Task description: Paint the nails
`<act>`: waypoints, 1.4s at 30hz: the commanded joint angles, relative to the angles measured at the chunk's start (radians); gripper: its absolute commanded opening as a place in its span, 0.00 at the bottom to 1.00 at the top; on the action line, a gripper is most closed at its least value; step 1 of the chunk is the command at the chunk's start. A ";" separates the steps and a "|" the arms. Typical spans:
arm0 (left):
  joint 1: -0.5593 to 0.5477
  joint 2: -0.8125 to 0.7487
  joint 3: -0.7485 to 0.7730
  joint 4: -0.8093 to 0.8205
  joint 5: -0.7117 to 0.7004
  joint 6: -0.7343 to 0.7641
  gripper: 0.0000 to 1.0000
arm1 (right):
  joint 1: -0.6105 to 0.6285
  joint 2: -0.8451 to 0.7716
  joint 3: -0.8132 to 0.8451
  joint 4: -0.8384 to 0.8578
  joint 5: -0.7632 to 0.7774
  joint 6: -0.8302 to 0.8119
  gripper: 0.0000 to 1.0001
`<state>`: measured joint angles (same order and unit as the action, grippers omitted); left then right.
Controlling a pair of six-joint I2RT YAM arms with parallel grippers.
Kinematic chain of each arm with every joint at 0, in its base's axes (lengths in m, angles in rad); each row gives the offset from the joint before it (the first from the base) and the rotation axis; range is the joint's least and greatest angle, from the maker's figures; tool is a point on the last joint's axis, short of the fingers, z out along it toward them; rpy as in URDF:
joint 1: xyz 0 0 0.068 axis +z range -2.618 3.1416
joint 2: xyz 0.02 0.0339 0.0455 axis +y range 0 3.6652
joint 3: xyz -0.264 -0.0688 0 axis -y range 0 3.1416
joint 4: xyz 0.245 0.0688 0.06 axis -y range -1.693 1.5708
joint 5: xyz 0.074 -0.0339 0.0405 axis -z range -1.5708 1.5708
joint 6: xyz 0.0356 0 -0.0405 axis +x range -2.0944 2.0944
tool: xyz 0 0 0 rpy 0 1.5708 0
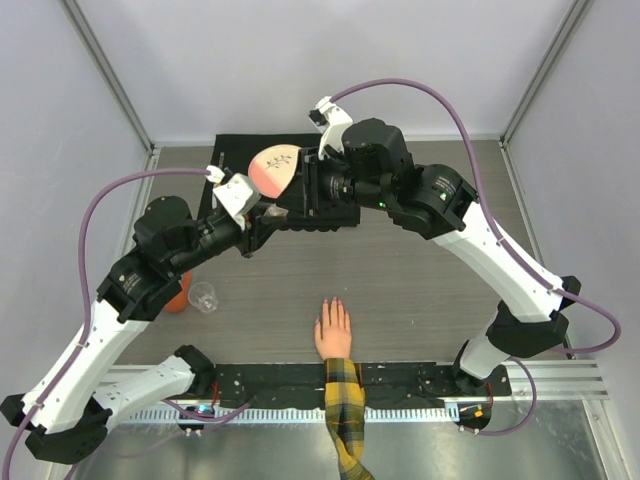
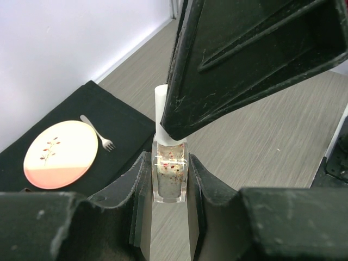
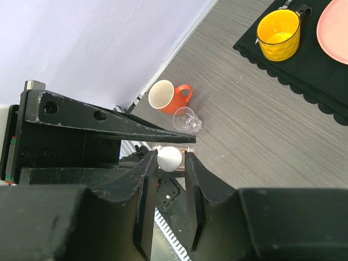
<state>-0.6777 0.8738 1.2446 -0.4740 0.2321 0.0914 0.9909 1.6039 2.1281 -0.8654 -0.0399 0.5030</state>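
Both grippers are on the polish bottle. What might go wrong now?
The right gripper pinches the white cap at its fingertips only; twisting may slip. The left gripper clamps the bottle by its smooth sides; it may rotate and spill. The left arm sits close to the clear cup; a swing might topple it.

Bright even light, soft shadows

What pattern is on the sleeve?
The sleeve is yellow-and-black plaid. It shows best in the top view.
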 commanded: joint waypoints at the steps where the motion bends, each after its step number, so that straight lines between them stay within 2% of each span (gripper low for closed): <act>1: 0.004 -0.027 0.010 0.064 0.055 -0.039 0.00 | 0.002 -0.001 0.012 0.009 -0.017 -0.012 0.31; 4: 0.004 -0.032 0.010 0.067 0.136 -0.074 0.00 | 0.002 -0.010 -0.005 0.006 -0.026 -0.032 0.29; 5: 0.004 -0.032 0.015 0.069 0.210 -0.082 0.00 | 0.003 -0.012 -0.008 0.003 -0.032 -0.043 0.24; 7: 0.004 -0.027 0.036 0.063 0.257 -0.114 0.00 | 0.003 -0.016 -0.010 -0.007 -0.073 -0.087 0.11; 8: 0.006 -0.022 0.045 0.052 0.289 -0.117 0.00 | 0.003 -0.027 -0.017 -0.018 -0.107 -0.110 0.01; 9: 0.004 -0.019 0.064 0.034 0.358 -0.124 0.00 | 0.003 -0.039 -0.028 -0.021 -0.156 -0.142 0.01; 10: 0.004 -0.019 0.073 0.028 0.412 -0.151 0.00 | 0.003 -0.050 -0.066 -0.021 -0.337 -0.253 0.01; 11: 0.006 -0.004 0.082 0.028 0.474 -0.179 0.00 | 0.003 -0.100 -0.101 -0.021 -0.439 -0.318 0.01; 12: 0.009 0.011 0.105 0.038 0.647 -0.214 0.00 | 0.002 -0.134 -0.152 -0.020 -0.519 -0.386 0.01; 13: 0.015 0.031 0.114 0.070 0.747 -0.281 0.00 | 0.002 -0.177 -0.262 -0.005 -0.587 -0.435 0.01; 14: 0.018 0.080 0.101 0.131 0.839 -0.471 0.00 | -0.009 -0.237 -0.305 0.009 -0.630 -0.478 0.01; 15: 0.018 0.097 0.073 0.386 0.974 -0.634 0.00 | -0.024 -0.257 -0.338 0.022 -0.661 -0.480 0.01; 16: 0.018 0.111 0.043 0.513 0.990 -0.768 0.00 | -0.038 -0.268 -0.373 0.044 -0.696 -0.469 0.01; 17: 0.018 0.111 0.014 0.587 0.990 -0.862 0.00 | -0.050 -0.272 -0.379 0.049 -0.745 -0.439 0.01; 18: 0.018 0.093 0.015 0.586 0.977 -0.823 0.00 | -0.054 -0.269 -0.379 0.051 -0.753 -0.429 0.01; 19: 0.018 0.077 0.022 0.481 0.910 -0.764 0.00 | -0.054 -0.269 -0.382 0.058 -0.753 -0.417 0.01; 20: 0.018 0.067 0.050 0.418 0.876 -0.617 0.00 | -0.054 -0.271 -0.385 0.066 -0.747 -0.405 0.01; 22: 0.018 0.059 0.076 0.274 0.792 -0.520 0.00 | -0.054 -0.277 -0.384 0.080 -0.695 -0.385 0.01; 27: 0.018 0.059 0.118 0.166 0.656 -0.340 0.00 | -0.054 -0.274 -0.333 0.092 -0.540 -0.337 0.01; 30: 0.018 0.042 0.111 0.126 0.552 -0.270 0.00 | -0.054 -0.257 -0.290 0.092 -0.465 -0.298 0.21; 31: 0.018 0.030 0.108 0.117 0.514 -0.233 0.00 | -0.054 -0.248 -0.269 0.094 -0.409 -0.261 0.35; 35: 0.018 -0.005 0.070 0.149 0.412 -0.199 0.00 | -0.054 -0.222 -0.218 0.103 -0.305 -0.163 0.57; 38: 0.020 -0.024 0.049 0.170 0.348 -0.179 0.00 | -0.052 -0.203 -0.163 0.106 -0.221 -0.092 0.64; 42: 0.018 -0.035 0.038 0.146 0.264 -0.134 0.00 | -0.051 -0.182 -0.099 0.103 -0.189 -0.049 0.70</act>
<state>-0.6586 0.8604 1.2858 -0.3859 0.6064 -0.1150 0.9382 1.4208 1.9530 -0.7803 -0.3248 0.3759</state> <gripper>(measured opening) 0.290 0.669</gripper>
